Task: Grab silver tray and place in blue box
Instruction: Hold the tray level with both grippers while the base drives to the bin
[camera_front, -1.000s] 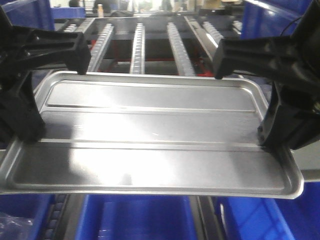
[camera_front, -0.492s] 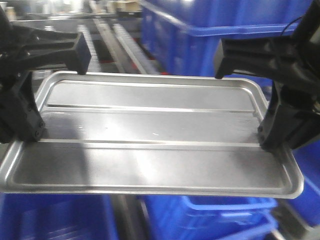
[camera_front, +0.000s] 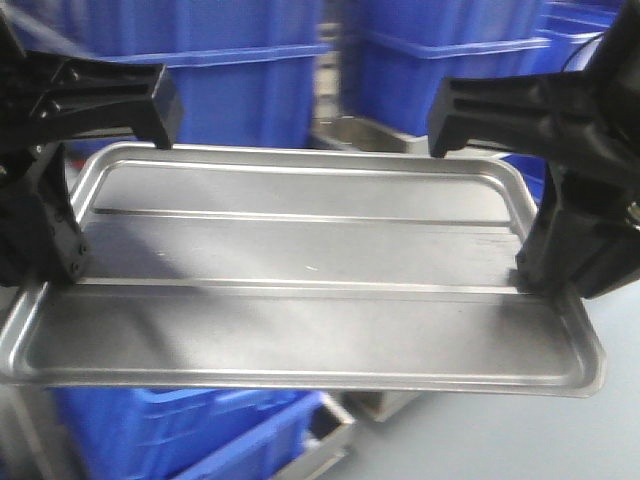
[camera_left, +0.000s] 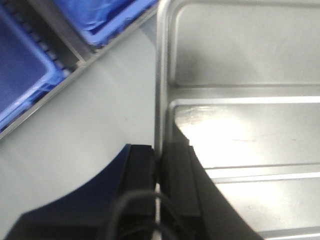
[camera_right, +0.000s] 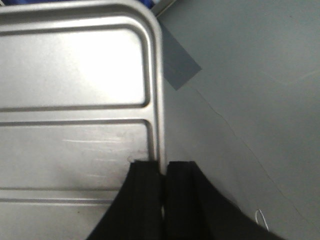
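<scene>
1. The silver tray was a wide, shallow rectangle of shiny sheet metal. It had rounded corners, a raised rim and a stepped, recessed centre crossed by two long straight ridges. Its surface looked smooth, with faint scuffs near the right end.
2. Only one tray was in view. It hung in the air, roughly level, carried by its two short ends, with smooth grey floor beneath its right end.
3. At least three blue plastic crates showed in the front view, all blurred. Two stood behind the tray's far edge, one to the left and one to the right, both with lipped rims. A third sat below the tray's near left corner.
4. The left gripper, black with blocky fingers, was clamped on the tray's left rim. One finger sat outside the rim and one inside, with only a thin slit between them.
5. The right gripper, of the same black make, pinched the tray's right rim in the same way.
6. One patch of darker grey tape lay flat on the floor, just beside the tray's far right corner.
</scene>
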